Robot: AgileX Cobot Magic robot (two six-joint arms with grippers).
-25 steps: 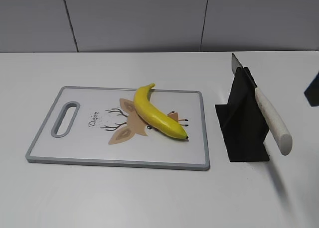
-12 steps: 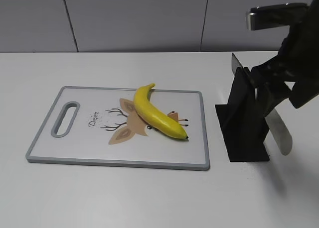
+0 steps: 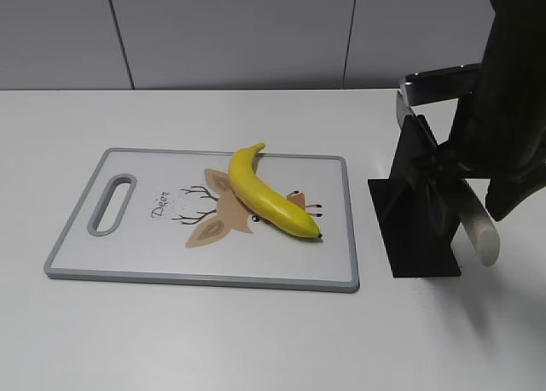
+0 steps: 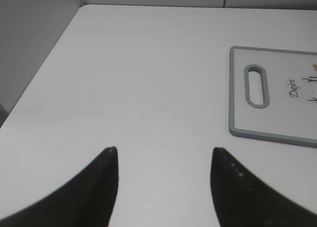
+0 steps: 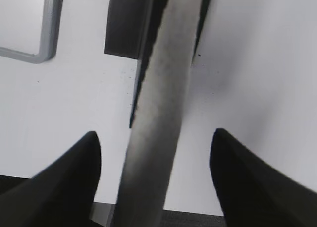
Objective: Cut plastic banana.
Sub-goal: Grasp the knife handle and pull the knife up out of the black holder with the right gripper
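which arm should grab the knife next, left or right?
Right. Its gripper is open with the jaws on either side of the knife handle, which rests in the black stand. The left gripper hangs open over bare table, beyond the cutting board's handle end.

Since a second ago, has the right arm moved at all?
Yes. The right arm has come in from the right edge and down over the black knife stand, its open gripper now straddling the knife handle.

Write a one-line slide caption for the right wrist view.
Open right claw straddling the pale knife handle that slopes from the black stand, a corner of the cutting board beside it.
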